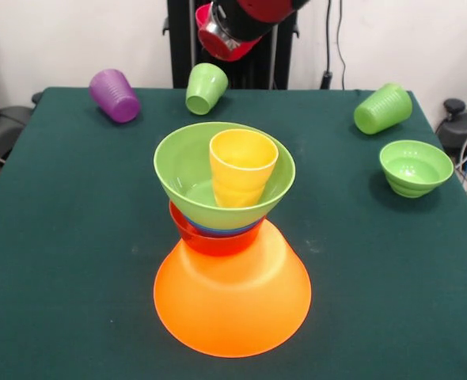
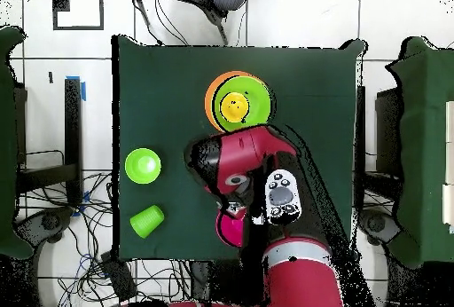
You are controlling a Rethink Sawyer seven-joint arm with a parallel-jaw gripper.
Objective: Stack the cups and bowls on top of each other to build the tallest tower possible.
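The tower stands mid-table. Its base is the huge orange bowl [image 1: 232,305], upside down. On it sit the red-orange bowl [image 1: 210,240], a sliver of the blue bowl [image 1: 222,230], and the large light green bowl [image 1: 187,166], with the yellow cup [image 1: 241,165] upright inside. From above the tower [image 2: 236,101] shows as rings. My gripper [image 1: 208,22] is high at the far side, behind the tower, and carries the pink bowl [image 1: 202,14], also visible in the overhead view [image 2: 230,228]. The purple cup [image 1: 115,96] and two light green cups [image 1: 206,87] [image 1: 382,108] lie at the far side.
The small green bowl [image 1: 415,167] stands upright at the right of the table, and also shows in the overhead view [image 2: 142,165]. A light green cup [image 2: 147,221] lies near it. My arm [image 2: 266,188] covers the table's robot side in the overhead view, hiding the purple cup and the other light green cup.
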